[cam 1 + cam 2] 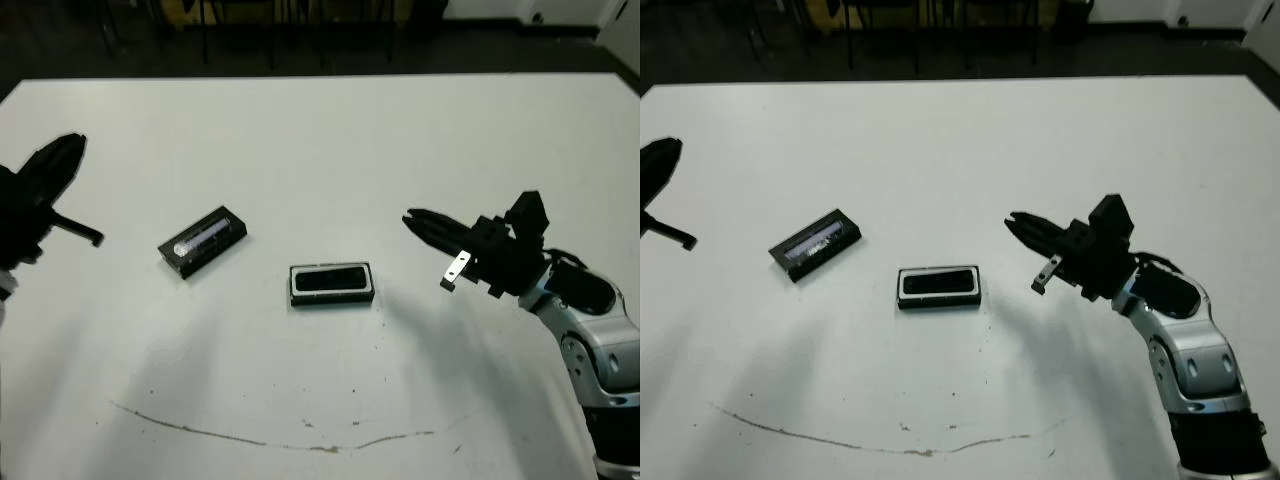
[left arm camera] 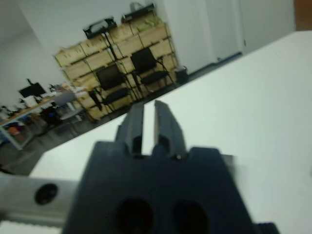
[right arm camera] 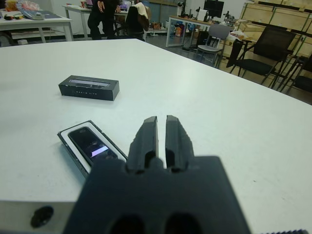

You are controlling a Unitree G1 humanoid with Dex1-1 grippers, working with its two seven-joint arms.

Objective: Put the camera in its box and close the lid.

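Left gripper (image 1: 70,150) partly cut off at frame edge, fingers closed, empty, above worktop (image 1: 330,130); lid (image 1: 203,241) between both grippers, nearer the left; camera (image 1: 331,279) lies inside box (image 1: 331,297), uncovered, just ahead of right gripper (image 1: 415,220) fingertips; right fingers closed, holding nothing.

A lab or workshop space with an office feel. Stacked pale wooden crates (image 2: 122,41) against the far wall, black office chairs (image 2: 113,85) before them. Long work desks (image 3: 36,22) beyond the white table (image 1: 330,140), crowded with monitors (image 3: 213,8) and loose gear. A person (image 3: 103,17) standing by one desk. White walls, grey floor.
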